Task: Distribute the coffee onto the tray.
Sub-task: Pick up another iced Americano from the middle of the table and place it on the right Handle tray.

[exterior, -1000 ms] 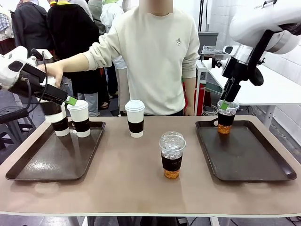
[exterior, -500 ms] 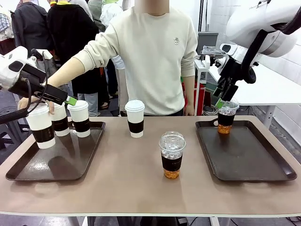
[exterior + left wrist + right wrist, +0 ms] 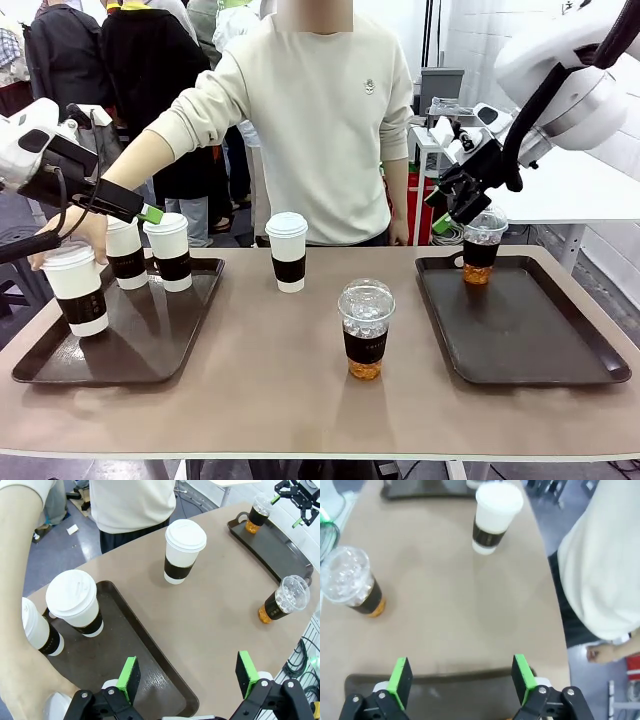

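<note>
My right claw (image 3: 461,680) is wide open and holds nothing. It hangs just beside an iced coffee cup (image 3: 482,245), which stands straight up, lid on top, on the right tray (image 3: 520,330). My left claw (image 3: 187,672) is open too.

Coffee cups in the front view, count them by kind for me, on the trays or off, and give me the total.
White lidded paper cups: 4
Clear dome-lidded iced coffee cups: 2
Total: 6
</note>
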